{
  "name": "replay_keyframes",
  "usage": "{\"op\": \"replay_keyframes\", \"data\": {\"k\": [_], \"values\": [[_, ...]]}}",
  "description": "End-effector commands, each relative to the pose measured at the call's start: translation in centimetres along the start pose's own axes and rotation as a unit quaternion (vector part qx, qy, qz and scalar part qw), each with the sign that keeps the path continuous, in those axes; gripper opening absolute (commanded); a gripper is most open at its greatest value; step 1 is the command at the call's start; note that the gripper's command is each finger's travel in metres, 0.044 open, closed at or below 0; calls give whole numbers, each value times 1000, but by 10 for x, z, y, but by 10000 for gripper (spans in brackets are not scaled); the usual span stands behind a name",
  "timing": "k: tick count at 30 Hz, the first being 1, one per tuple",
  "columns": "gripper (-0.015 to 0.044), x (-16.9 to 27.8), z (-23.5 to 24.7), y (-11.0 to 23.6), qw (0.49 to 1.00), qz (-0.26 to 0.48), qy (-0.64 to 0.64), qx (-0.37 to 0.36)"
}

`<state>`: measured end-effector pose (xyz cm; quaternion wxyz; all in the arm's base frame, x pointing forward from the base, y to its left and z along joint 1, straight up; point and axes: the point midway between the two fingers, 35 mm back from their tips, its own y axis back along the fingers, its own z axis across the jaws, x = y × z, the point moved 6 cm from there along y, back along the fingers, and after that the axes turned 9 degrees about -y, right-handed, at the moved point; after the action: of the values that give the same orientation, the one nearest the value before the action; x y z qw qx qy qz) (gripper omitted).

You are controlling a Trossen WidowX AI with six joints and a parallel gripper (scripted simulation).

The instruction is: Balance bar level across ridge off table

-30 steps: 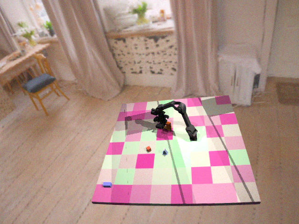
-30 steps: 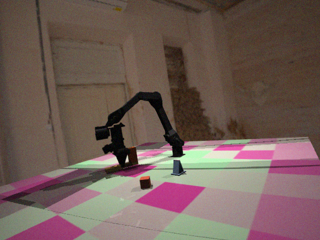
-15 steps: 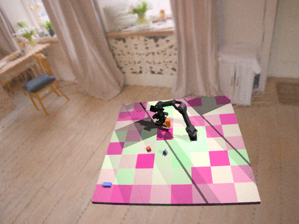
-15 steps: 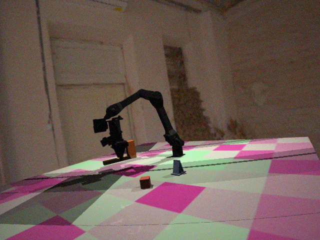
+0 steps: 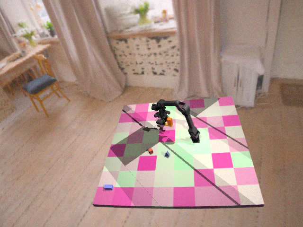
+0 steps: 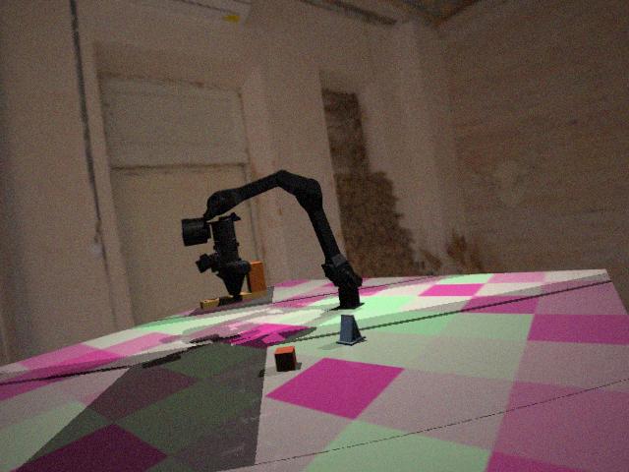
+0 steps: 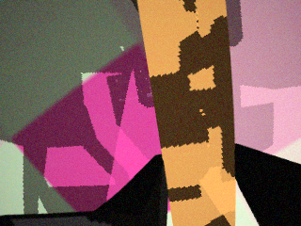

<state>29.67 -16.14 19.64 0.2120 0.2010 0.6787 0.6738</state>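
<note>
Pincer [image 6: 234, 293] clamped on yellow-orange bar [image 6: 231, 299] — bar held up above far part of checkered pink-green desk [image 6: 457, 355], orange block [image 6: 257, 275] on one end of bar. Blue ridge [image 6: 349, 328] and small red cube [image 6: 285, 358] nearer, well apart from bar. Arm [image 6: 305, 195] arched over, wrist pointing down. Curtained room, wooden floor.

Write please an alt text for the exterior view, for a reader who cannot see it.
A black robot arm bends down over a checkered table, its gripper shut on a yellow bar with an orange block on one end. In front of it stand a blue-grey ridge and a small red cube.
</note>
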Motion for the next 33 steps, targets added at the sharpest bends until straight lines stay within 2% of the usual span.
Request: {"op": "replay_keyframes", "data": {"k": [1,7,33], "values": [[0,2,0,14,1000,-6,2,-2],[0,3,2,20,1000,-6,3,-2],[0,30,101,21,998,-5,59,-7]]}}
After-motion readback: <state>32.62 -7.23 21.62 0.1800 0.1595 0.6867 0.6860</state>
